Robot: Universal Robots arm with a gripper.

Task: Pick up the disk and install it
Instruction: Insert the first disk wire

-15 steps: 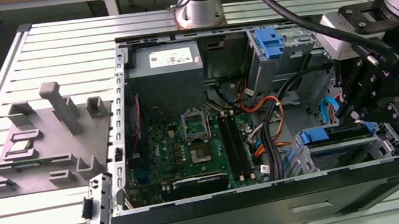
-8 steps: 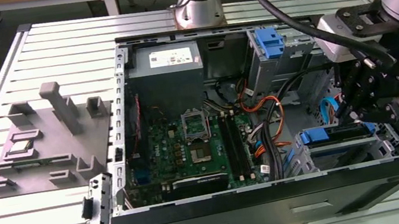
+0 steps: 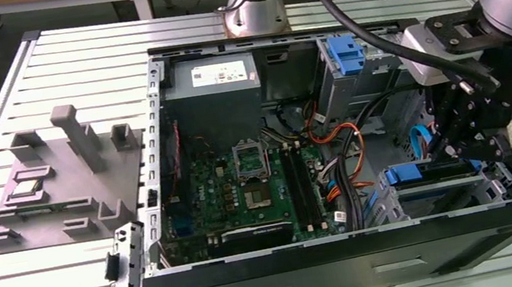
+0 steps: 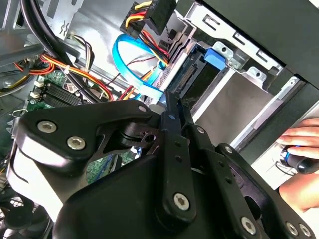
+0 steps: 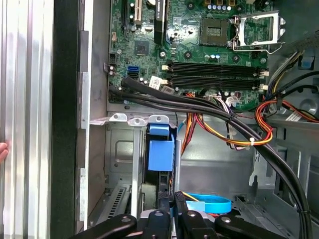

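One disk (image 3: 432,171) seated in bay; one gripper (image 3: 470,150) above, fingers pressed together.

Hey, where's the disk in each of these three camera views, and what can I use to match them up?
Exterior view: the disk sits in the drive bay toward the exterior view's right, below the arm.
Second wrist view: the disk sits in the metal bay, just past the blue cable.
First wrist view: the disk is edge-on in the bay, blue tab facing the camera.
Shared landmark: the blue cable.

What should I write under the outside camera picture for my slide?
Robot gripper reaches into the open computer case, at the blue-railed disk in its bay.
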